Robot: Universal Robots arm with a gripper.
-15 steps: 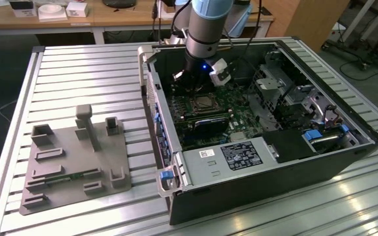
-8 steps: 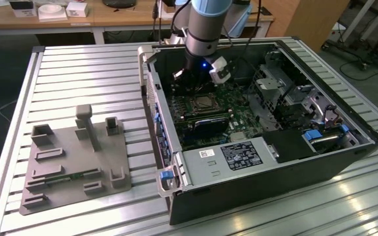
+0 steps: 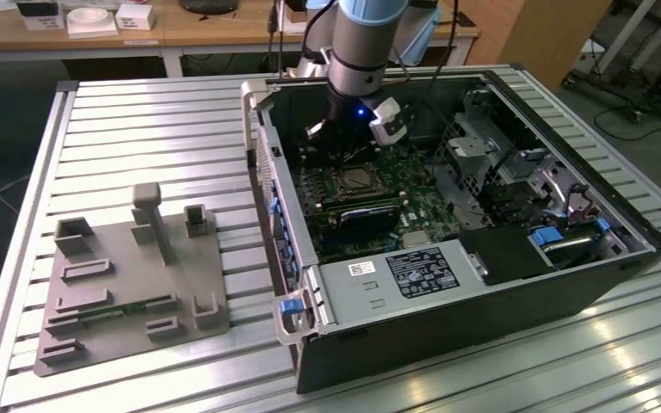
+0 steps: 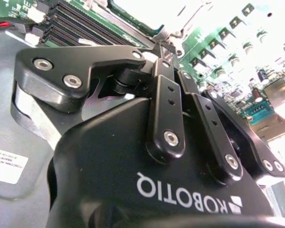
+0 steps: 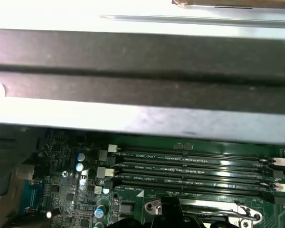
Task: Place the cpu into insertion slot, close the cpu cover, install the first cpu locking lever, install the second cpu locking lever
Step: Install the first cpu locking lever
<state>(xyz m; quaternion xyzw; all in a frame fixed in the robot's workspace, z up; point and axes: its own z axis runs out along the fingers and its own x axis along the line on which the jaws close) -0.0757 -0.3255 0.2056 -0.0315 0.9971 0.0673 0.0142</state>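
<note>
CPU (image 3: 361, 179) seated inside the insertion slot (image 3: 339, 191) on the green circuit board (image 3: 416, 202), exterior view; silvery top visible within the metal rim, toward the far end of the open computer case (image 3: 480, 301). Arm reaching down into the case from above, gripper (image 3: 346, 138) just beyond the socket's far edge, finger spread impossible to tell here. Grey fixture block (image 3: 130, 284) resting on the slatted tabletop (image 3: 135, 129) near its front corner at the exterior view's left, well apart from the case.

Second wrist view: black gripper (image 4: 165, 47) close up, fingers (image 4: 167, 99) drawn together at the tips with nothing visible between them, held above the green board beside the memory slots (image 4: 80, 23).

First wrist view: four long memory slots (image 5: 190, 173) across the board, silvery CPU cover (image 5: 204, 211) partly in sight beside them, case wall (image 5: 142, 71) beyond.
</note>
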